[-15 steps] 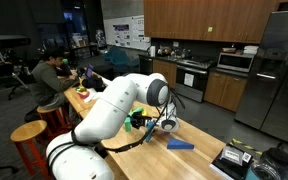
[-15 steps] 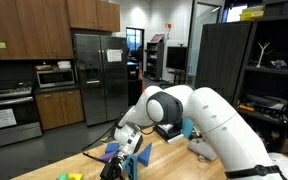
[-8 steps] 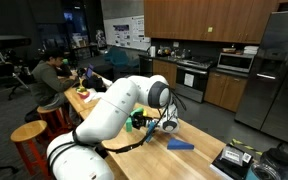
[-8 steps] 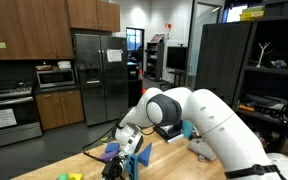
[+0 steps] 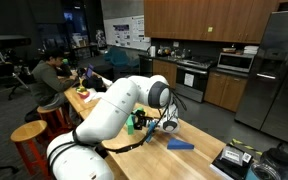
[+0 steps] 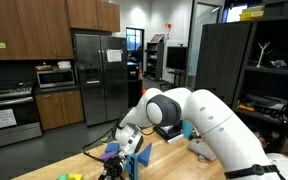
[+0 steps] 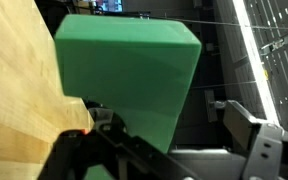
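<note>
Tool (image 7: 169, 138) position is low over the wooden worktop (image 7: 19, 90), at the end of the white arm (image 5: 119, 105). The wrist view shows a green block (image 7: 129, 75) filling about a quarter of the frame. It stands on the worktop edge area between the two fingers (image 7: 246, 135). A dark gap separates the block from the finger on the right of that view, while the opposite finger lies close against the block's lower corner. The tool is therefore released: jaws spread, block between them but not clamped.

In both exterior views the tool (image 5: 167, 124) (image 6: 119, 165) is small and partly masked by the wrist, so jaw spacing cannot be read there. These views supply the surroundings instead. In an exterior view, a green part (image 5: 136, 121) shows just beside the wrist, and a flat blue piece (image 5: 181, 145) lies on the worktop (image 5: 199, 160) near the tool. A seated person (image 5: 50, 76) is at the far end. In an exterior view, a purple piece (image 6: 111, 152) lies just beside the tool, with a steel refrigerator (image 6: 94, 75) well behind it. The purple piece does not appear in the wrist view.
</note>
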Tool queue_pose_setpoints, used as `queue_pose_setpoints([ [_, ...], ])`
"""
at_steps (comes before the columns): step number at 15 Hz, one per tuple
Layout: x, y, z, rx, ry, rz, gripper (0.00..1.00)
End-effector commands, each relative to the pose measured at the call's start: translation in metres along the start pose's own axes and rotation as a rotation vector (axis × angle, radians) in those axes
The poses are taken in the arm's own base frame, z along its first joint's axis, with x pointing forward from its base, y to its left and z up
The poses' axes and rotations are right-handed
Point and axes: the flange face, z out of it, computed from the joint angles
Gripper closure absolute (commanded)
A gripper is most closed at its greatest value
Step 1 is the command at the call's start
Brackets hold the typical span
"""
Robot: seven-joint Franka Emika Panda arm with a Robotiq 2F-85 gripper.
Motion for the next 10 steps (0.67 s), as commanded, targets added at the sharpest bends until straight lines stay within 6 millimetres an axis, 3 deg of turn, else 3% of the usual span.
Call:
queue_pose_setpoints([
  [1, 0.001, 0.022, -0.016, -0.014, 0.034, -0.048, 0.00],
  [8, 0.002, 0.021, -0.020, -0.050, 0.043, -0.043, 0.00],
  [9, 0.001, 0.000, -0.006, -0.010, 0.007, -0.004, 0.00],
  [10, 0.001, -0.001, -0.006, -0.013, 0.008, -0.004, 0.00],
])
